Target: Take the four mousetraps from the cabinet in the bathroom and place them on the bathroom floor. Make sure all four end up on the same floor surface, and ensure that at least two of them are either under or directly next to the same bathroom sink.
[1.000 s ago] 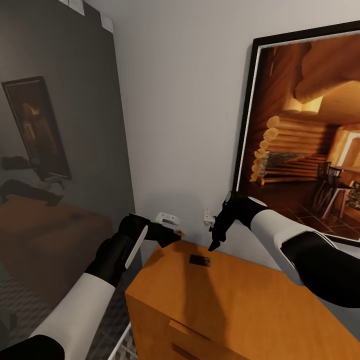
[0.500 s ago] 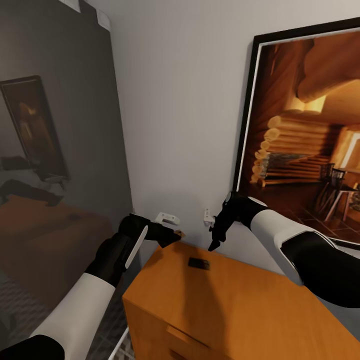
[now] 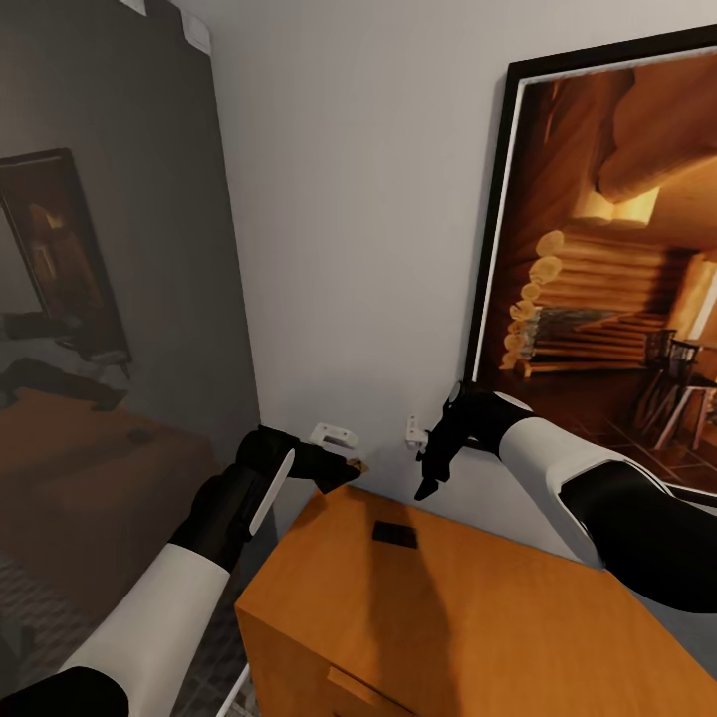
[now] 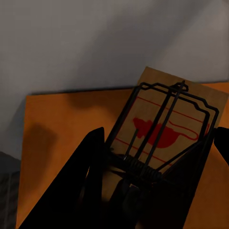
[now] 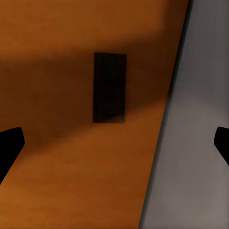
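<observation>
Head view: the cabinet (image 3: pixel 478 607) stands against the white wall, its flat orange top running from a near left corner back to the wall edge. One mousetrap (image 3: pixel 395 534) lies flat on that top near the rear left corner, with bare wood all around it and open top stretching toward the right. To the left of the cabinet's left edge the patterned bathroom floor (image 3: pixel 40 607) shows beside a dark glass panel (image 3: pixel 110 299); a framed picture (image 3: pixel 607 269) leans on the wall behind the cabinet's right part. Compared with a second ago the whole scene has slid slightly, so the camera has moved; the arms sit at the same spots in the frame and the trap lies on the same patch of the top. The left gripper (image 3: pixel 344 469) hangs just past the rear left corner, the right gripper (image 3: pixel 426 488) above the trap, not touching it.

Left wrist view: the left gripper (image 4: pixel 157 191) is clamped on a second mousetrap (image 4: pixel 167 129), its dark fingers (image 4: pixel 90 181) on either side of the board, above the cabinet top near the wall edge.

Right wrist view: the right gripper (image 5: pixel 114 148) is spread wide, fingertips (image 5: pixel 9 148) far apart, holding nothing; the lying mousetrap (image 5: pixel 109 88) rests near the top's wall edge.
</observation>
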### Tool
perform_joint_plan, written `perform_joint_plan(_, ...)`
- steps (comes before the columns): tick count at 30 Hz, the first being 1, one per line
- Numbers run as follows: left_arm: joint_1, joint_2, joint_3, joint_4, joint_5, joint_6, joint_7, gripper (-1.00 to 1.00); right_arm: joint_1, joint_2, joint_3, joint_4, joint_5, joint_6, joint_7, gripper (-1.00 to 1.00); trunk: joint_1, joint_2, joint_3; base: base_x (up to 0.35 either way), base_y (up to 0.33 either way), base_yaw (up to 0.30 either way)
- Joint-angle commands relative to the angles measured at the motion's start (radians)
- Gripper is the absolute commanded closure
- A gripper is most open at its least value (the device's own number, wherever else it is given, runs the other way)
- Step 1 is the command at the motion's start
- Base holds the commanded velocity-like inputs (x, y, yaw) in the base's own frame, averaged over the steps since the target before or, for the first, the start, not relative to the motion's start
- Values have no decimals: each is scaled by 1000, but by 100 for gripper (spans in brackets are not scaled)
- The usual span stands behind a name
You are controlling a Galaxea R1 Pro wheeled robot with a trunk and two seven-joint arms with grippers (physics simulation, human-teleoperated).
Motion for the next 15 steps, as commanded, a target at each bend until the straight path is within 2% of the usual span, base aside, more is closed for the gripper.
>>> perform_joint_plan(1, 0, 0, 0, -1, -3, 4, -3, 100, 0, 0, -6, -1, 7, 11, 5, -100, 0, -1, 0, 2, 0, 0)
perform_joint_plan(15, 0, 0, 0, -1, -3, 4, -3, 100, 0, 0, -7, -2, -5, 10, 5, -100, 0, -1, 0, 0, 0, 0)
